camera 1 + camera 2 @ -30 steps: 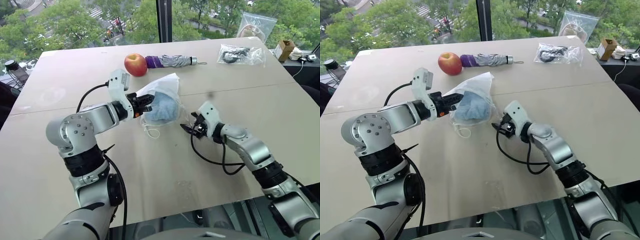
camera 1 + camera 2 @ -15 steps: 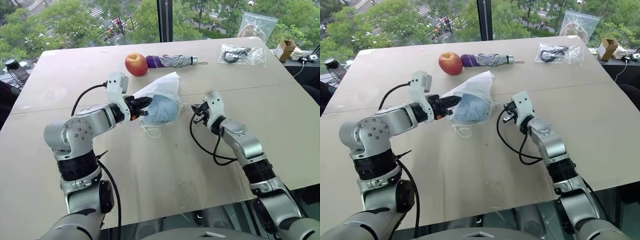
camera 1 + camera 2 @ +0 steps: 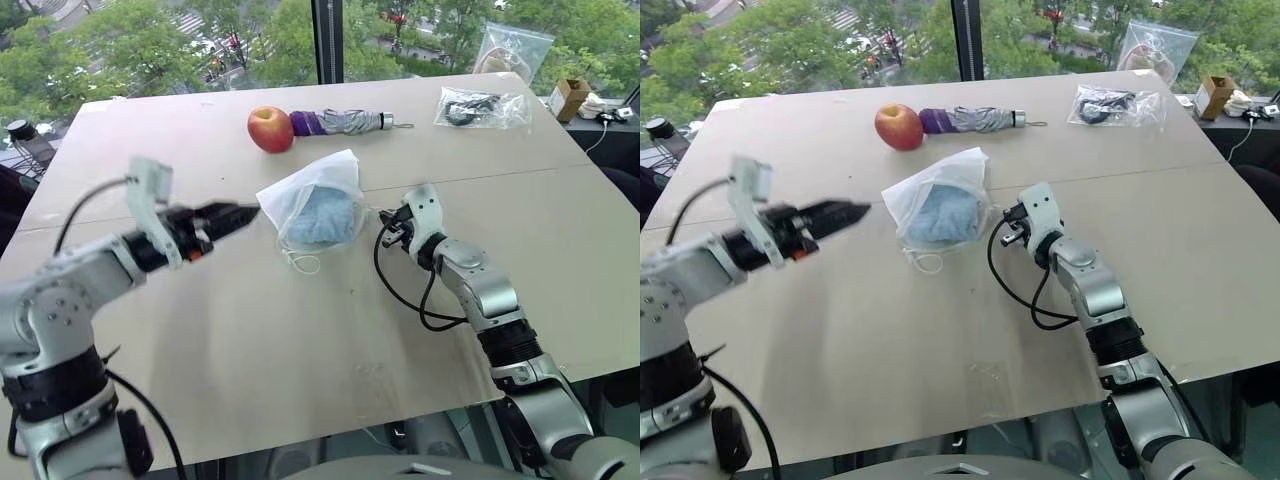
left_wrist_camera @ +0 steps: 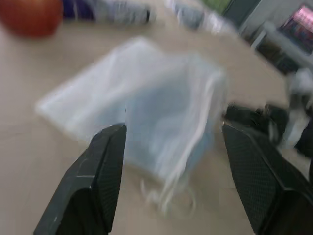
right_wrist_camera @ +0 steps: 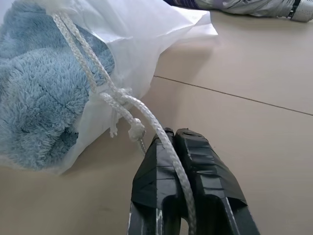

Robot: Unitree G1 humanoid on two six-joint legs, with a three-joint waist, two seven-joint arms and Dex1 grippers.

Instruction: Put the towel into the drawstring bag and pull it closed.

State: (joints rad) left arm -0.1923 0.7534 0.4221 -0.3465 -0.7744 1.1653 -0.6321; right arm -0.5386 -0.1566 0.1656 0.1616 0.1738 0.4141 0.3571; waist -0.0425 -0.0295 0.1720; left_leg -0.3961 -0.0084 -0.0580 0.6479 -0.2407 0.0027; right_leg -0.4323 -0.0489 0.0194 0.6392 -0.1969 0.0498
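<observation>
The small light-blue fuzzy terry towel [image 5: 36,105] sits bunched inside the thin white semi-sheer drawstring bag [image 3: 315,200], which lies near the middle of the pale beige bench [image 3: 300,330] with its mouth turned toward the robot's right side and its far corner pointing toward the window. From that mouth a knotted white cord [image 5: 122,105] runs straight into the right gripper [image 5: 174,139], whose two black fingers are pressed together with the cord pinched between them, just beside the bag. A looser loop of cord [image 3: 303,263] lies on the bench at the bag's near edge. The left gripper [image 3: 240,213] hangs above the bench off to the bag's left, apart from it, its fingers [image 4: 100,166] spread wide with nothing between them. Beyond the bag, toward the window, a red-and-yellow apple [image 3: 270,129] rests just beside a folded grey umbrella with a purple end [image 3: 345,122]; farther right lie a clear crinkly plastic bag with dark contents [image 3: 482,108] and, at the far edge, another clear plastic bag [image 3: 512,50], all well apart from the drawstring bag and none between it and either gripper. A second ago the left gripper was clamped on the bag's left side and the right gripper stood open beside the cord; since then the left one has let go and drawn away to the left, the right one has closed on the cord, and the bag has settled flatter on the bench.
</observation>
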